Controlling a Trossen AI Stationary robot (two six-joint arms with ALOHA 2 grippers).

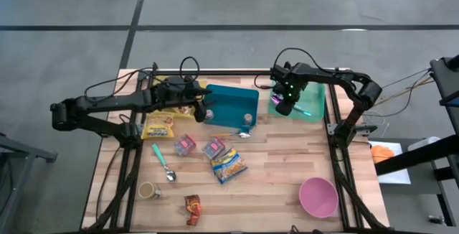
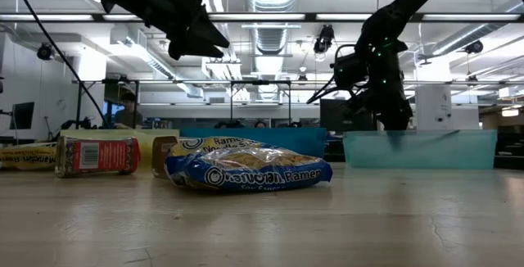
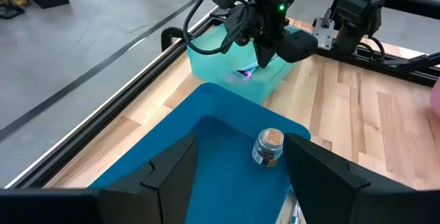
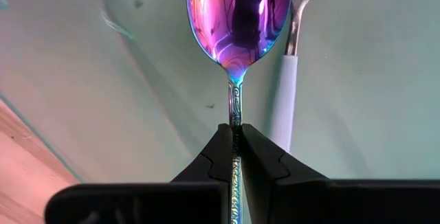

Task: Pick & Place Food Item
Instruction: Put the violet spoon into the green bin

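The fingers [image 4: 218, 157] of the right gripper [image 4: 234, 136] are pressed together on the thin handle of an iridescent purple spoon [image 4: 237, 18], whose bowl hangs over the floor of the light green bin [image 4: 124, 93]. A second spoon [image 4: 292, 66] with a white handle is seen lying in that bin just beside it. In the high view the right gripper [image 1: 285, 105] is held over the light green bin [image 1: 315, 90] at the table's far right.

The fingers [image 3: 172, 172] of the left gripper [image 3: 237, 176] are spread apart with nothing between them, and are held above the blue bin [image 3: 206, 135], in which a small glass jar [image 3: 268, 146] with a brown lid stands upright. In the high view the left gripper [image 1: 203, 110] is placed at the left edge of the blue bin [image 1: 231, 103], with the jar [image 1: 247, 118] near the bin's front right corner.

On the wooden table [image 1: 272, 176] the food items are spread in front of the bins: a blue and yellow ramen packet [image 1: 229, 165] near the middle, two small red packets [image 1: 184, 145] [image 1: 214, 148] just behind it, a yellow packet [image 1: 158, 127] beside the left arm, and a red-brown packet [image 1: 192, 209] near the front edge. A teal-handled spoon [image 1: 163, 162], a small cup [image 1: 148, 190] and a pink bowl [image 1: 318, 197] are also laid out on the table.
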